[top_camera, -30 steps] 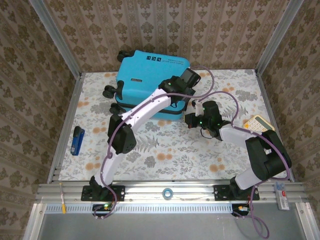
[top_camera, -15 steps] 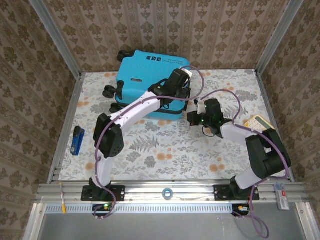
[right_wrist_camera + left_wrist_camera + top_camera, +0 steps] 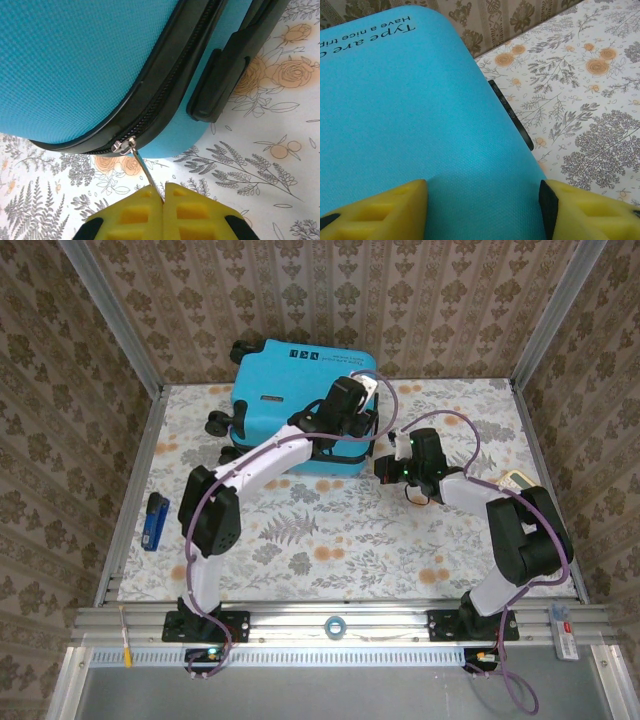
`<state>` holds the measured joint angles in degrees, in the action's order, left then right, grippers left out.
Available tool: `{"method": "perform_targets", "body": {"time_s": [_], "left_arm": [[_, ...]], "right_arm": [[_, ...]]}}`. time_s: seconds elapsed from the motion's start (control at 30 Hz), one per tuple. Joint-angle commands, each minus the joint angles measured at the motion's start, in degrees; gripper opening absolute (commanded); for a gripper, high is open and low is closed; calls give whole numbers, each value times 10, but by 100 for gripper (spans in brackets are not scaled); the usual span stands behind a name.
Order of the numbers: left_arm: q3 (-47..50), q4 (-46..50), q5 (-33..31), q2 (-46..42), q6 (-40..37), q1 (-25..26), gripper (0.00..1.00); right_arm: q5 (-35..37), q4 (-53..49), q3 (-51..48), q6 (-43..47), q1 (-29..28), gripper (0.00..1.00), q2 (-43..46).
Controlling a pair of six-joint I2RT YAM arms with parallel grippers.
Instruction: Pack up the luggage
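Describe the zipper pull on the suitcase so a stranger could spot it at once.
Find the turquoise suitcase lying at the far end of the flowered table. Follow the black zipper round its near right corner. The zipper pull is the thin silver tab sticking out there, the only shiny metal on that black band.

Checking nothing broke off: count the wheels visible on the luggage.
3, all on the left end of the luggage: one wheel at the far corner, two wheels at the near corner. A fourth may be hidden.
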<state>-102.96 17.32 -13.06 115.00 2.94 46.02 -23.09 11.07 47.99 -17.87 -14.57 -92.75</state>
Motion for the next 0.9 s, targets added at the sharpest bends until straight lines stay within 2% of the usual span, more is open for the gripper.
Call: {"method": "perform_targets", "body": {"time_s": [0.0,0.13,0.37,0.47,0.6,0.67,0.8,0.87], "left_arm": [[61,196,36,28,5,-4,59],[99,173,64,9,-3,-2,58],[142,164,75,-6,-5,2,56],[153,160,76,-5,-6,2,56],[155,158,78,-2,-6,2,55],[158,159,73,-4,-6,2,55],[168,156,71,-12,-7,1,54],[174,158,71,-15,-9,0,54]], "right_arm": [[40,86,-18,-48,29,0,-9],[77,94,-43,-69,7,0,-5],[149,131,-77,-184,5,0,-5],[141,132,-69,-209,7,0,-8],[110,181,-67,-269,13,0,-23],[122,205,-72,-290,14,0,-25],[129,222,-69,-263,13,0,-17],[94,267,-77,-219,10,0,-15]]}}
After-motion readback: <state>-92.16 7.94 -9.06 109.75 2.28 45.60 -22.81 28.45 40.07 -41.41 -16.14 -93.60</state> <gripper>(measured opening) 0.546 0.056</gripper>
